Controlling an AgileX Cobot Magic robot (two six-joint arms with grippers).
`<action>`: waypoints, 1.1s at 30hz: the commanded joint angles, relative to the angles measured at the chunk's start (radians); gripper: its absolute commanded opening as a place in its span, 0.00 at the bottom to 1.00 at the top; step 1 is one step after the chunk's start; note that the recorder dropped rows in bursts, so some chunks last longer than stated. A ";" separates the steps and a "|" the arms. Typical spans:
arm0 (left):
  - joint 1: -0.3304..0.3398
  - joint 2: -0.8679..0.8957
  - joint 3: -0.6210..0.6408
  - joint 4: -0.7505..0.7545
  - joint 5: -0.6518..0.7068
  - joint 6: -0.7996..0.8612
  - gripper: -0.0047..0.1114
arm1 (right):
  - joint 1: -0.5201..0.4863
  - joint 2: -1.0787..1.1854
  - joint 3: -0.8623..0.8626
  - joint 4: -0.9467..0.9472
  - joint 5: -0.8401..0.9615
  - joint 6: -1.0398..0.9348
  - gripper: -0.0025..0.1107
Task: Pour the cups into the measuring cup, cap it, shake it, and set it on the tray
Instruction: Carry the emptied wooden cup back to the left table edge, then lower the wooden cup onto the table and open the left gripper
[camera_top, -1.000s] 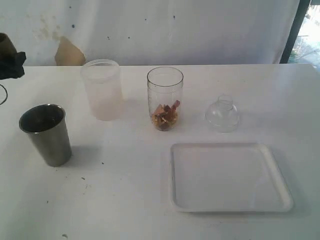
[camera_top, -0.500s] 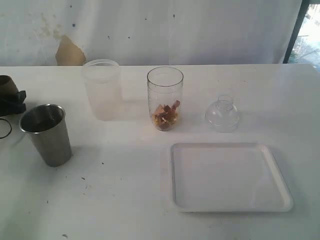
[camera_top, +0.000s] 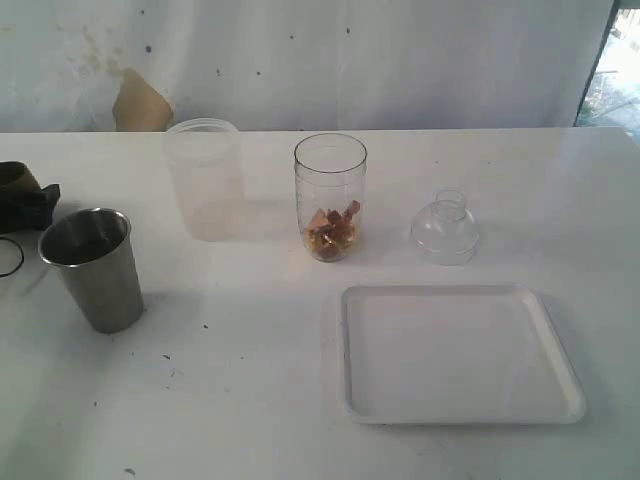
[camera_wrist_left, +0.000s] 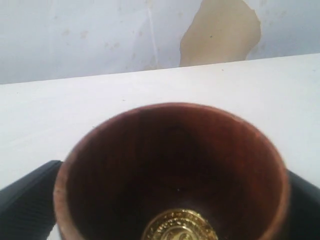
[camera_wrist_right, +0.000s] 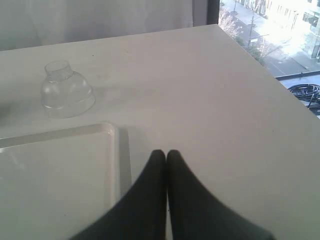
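The brown wooden cup (camera_wrist_left: 170, 165) fills the left wrist view, with a gold disc (camera_wrist_left: 180, 227) in its bottom. My left gripper (camera_top: 25, 200) is at the table's far left, one black finger on each side of the cup (camera_top: 14, 177); it is opening to release the cup. The steel tumbler (camera_top: 92, 268) stands just right of it. The frosted cup (camera_top: 205, 180) and the clear measuring cup (camera_top: 330, 197), holding brown and orange bits, stand behind. The white tray (camera_top: 460, 352) lies front right. My right gripper (camera_wrist_right: 166, 152) is shut and empty beside the tray's rim (camera_wrist_right: 114, 131).
A small clear dome lid (camera_top: 444, 228) sits upright between the measuring cup and the tray, also the dome lid (camera_wrist_right: 67, 92) in the right wrist view. A black cable loop (camera_top: 8, 257) lies at the left edge. The table's corner edge (camera_wrist_right: 260, 65) runs close to the right arm.
My left gripper has come down with the wooden cup from above the table's far left to table level. Nothing else has moved.
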 joint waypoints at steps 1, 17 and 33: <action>0.001 -0.027 0.000 -0.002 -0.005 -0.043 0.94 | 0.003 -0.005 0.005 -0.003 -0.008 0.001 0.02; 0.001 -0.254 0.181 0.013 -0.020 -0.052 0.94 | 0.003 -0.005 0.005 -0.003 -0.008 0.001 0.02; 0.001 -0.717 0.447 0.352 -0.028 -0.465 0.94 | 0.003 -0.005 0.005 -0.003 -0.008 0.001 0.02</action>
